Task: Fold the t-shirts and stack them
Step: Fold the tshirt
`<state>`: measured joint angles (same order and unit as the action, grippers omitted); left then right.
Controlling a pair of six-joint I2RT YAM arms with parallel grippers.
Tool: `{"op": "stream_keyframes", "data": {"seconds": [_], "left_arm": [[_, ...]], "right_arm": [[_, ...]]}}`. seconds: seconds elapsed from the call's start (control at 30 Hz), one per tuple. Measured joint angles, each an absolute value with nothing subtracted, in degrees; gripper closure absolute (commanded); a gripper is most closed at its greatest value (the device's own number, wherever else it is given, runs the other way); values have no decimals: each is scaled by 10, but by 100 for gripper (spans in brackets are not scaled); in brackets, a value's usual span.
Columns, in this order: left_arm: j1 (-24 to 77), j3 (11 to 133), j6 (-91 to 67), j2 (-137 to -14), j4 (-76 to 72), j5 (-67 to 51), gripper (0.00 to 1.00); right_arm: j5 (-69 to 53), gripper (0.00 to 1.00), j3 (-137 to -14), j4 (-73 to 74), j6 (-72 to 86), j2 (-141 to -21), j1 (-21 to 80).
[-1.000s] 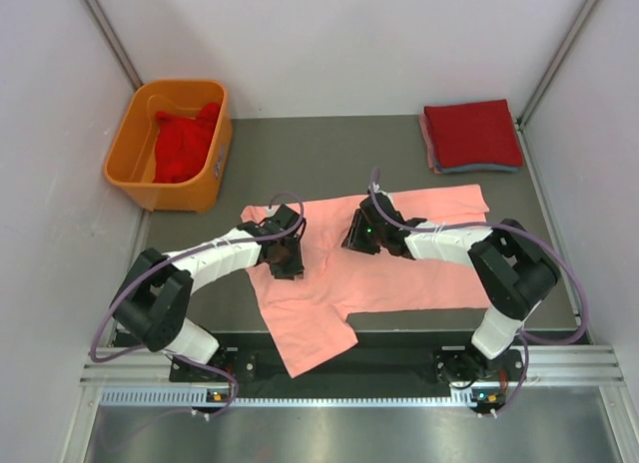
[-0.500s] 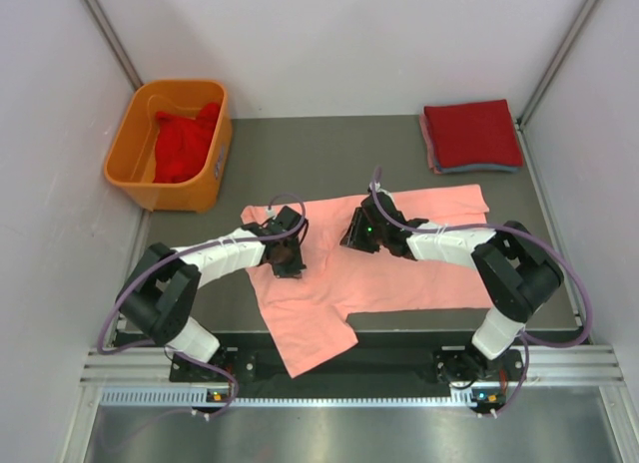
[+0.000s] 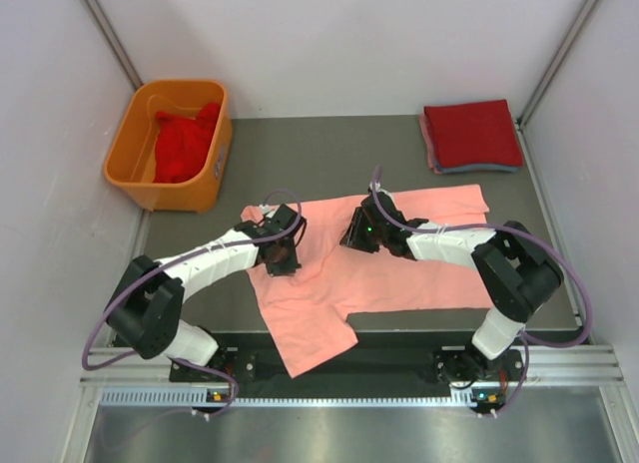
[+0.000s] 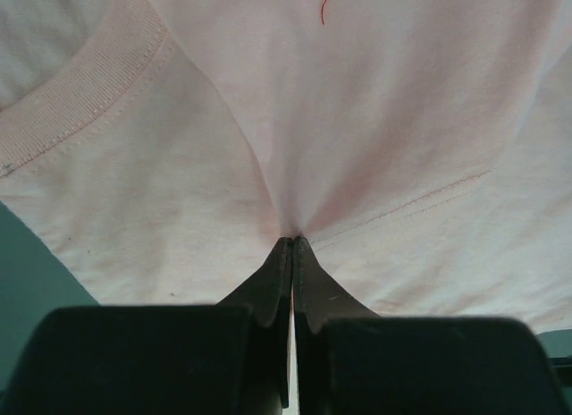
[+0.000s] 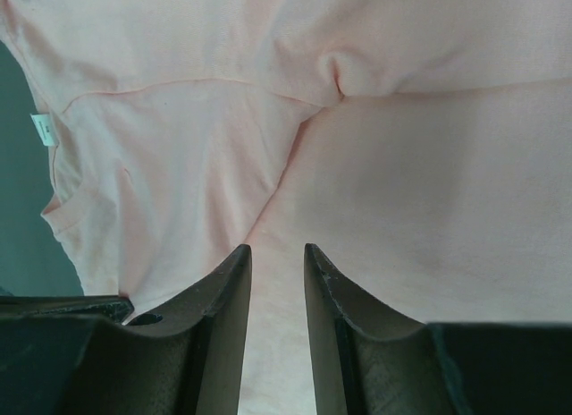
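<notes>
A salmon-pink t-shirt lies spread across the middle of the dark table, one part hanging over the front edge. My left gripper is shut on a pinch of its cloth near the collar; the fabric puckers into the closed tips. My right gripper is slightly open and rests low on the shirt, its fingers straddling a fold. The small white neck label shows at the left of the right wrist view. A red t-shirt lies crumpled in the tub.
An orange plastic tub stands at the back left. A stack of folded shirts, red on top, sits at the back right corner. Grey walls enclose the table on three sides.
My left gripper has closed on the cloth. The right gripper has stayed nearly still.
</notes>
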<state>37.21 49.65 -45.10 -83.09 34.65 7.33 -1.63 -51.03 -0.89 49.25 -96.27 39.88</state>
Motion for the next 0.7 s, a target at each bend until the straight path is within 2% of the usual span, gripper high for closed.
{"op": "stream_keyframes", "data": {"seconds": [0.37, 0.4, 0.43, 0.5, 0.57, 0.7], "left_arm": [[399, 480, -460, -849, 352, 90, 100], [399, 480, -460, -852, 355, 93, 97], [400, 481, -459, -853, 359, 96, 88], [401, 484, -459, -858, 366, 101, 81], [404, 490, -455, -859, 380, 102, 76], [405, 555, -432, -869, 445, 127, 77]], "right_arm": [[-12, 72, -511, -3, 490, -963, 399], [-12, 72, -511, -1, 488, -963, 399], [-10, 72, -511, 3, 486, -963, 399], [-6, 74, -512, 8, 484, -963, 399], [-4, 77, -516, 16, 480, -963, 399], [-24, 83, -542, 24, 469, -966, 400]]}}
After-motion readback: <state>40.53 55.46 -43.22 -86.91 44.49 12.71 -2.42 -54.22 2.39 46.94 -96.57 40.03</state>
